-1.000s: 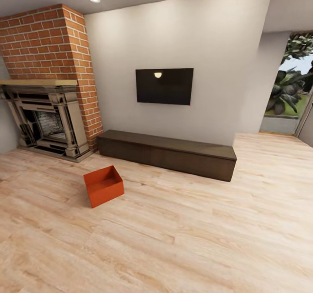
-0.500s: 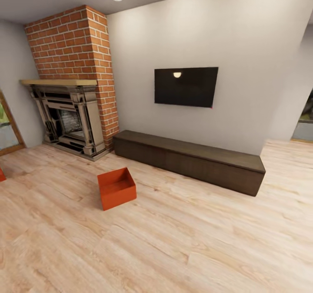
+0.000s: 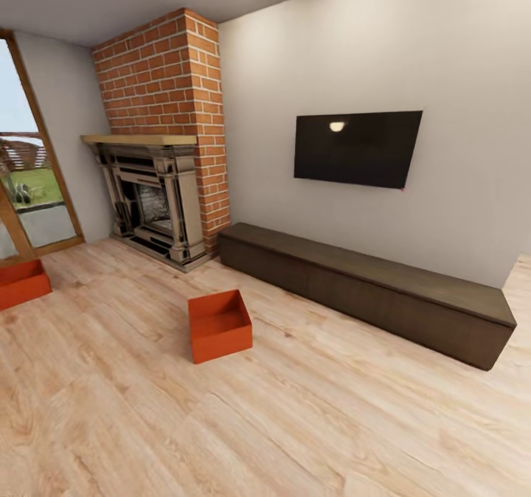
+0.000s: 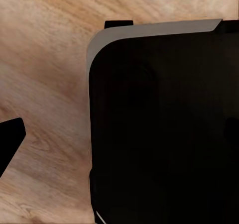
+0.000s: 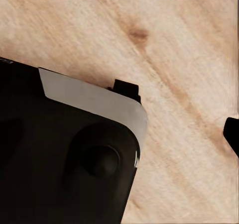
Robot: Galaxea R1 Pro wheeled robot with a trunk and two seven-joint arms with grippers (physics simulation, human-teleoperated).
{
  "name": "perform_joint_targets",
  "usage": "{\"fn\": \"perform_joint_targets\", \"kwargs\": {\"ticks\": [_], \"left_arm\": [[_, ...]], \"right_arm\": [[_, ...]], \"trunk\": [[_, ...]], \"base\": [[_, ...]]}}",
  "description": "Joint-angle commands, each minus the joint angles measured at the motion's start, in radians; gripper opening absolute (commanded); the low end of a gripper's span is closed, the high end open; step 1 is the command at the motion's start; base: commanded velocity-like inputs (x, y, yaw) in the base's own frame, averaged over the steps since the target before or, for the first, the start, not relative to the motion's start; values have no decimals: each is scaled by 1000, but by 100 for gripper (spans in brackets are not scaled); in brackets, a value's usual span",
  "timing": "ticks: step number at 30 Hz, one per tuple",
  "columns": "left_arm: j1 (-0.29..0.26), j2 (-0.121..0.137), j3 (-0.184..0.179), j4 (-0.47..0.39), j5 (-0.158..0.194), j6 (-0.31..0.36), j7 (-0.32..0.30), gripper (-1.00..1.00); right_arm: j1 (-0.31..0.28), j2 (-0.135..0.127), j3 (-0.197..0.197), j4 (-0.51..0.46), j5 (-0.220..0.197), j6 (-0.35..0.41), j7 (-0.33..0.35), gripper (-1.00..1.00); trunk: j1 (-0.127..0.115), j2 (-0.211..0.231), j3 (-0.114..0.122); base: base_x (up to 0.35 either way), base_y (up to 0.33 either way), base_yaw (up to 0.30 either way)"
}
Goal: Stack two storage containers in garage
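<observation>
We face two red-orange bins (image 3: 219, 325) (image 3: 22, 282) (well apart) on the wood-plank floor (image 3: 295, 423) near a brick fireplace (image 3: 158, 187).

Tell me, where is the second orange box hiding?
In the head view the second storage container sits on the wood floor at the far left edge, by the glass door, left of the fireplace and the other container.

Both arms hang low and pointed down at the floor: each wrist view looks past the robot's dark, grey-edged base (image 4: 159, 124) (image 5: 64, 154), a black finger tip of the left end effector (image 4: 9, 139) and of the right end effector (image 5: 232, 134) at the frame edge, finger spacing unreadable.
</observation>
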Motion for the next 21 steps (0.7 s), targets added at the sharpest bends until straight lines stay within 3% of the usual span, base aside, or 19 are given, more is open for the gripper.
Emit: {"fn": "perform_joint_targets", "kwargs": {"ticks": [1, 13, 21], "left_arm": [[0, 0, -1, -1, 0, -2, 0, 100], [1, 0, -1, -1, 0, -2, 0, 100], [1, 0, -1, -1, 0, -2, 0, 100]], "right_arm": [[-1, 1, 7, 3, -11, -6, 6, 100], [-1, 1, 7, 3, -11, -6, 6, 100], [-1, 0, 7, 3, -9, -6, 6, 100]], "trunk": [[1, 0, -1], [1, 0, -1], [1, 0, -1]], "base": [[322, -85, 270], [322, -85, 266], [323, -85, 55]]}}
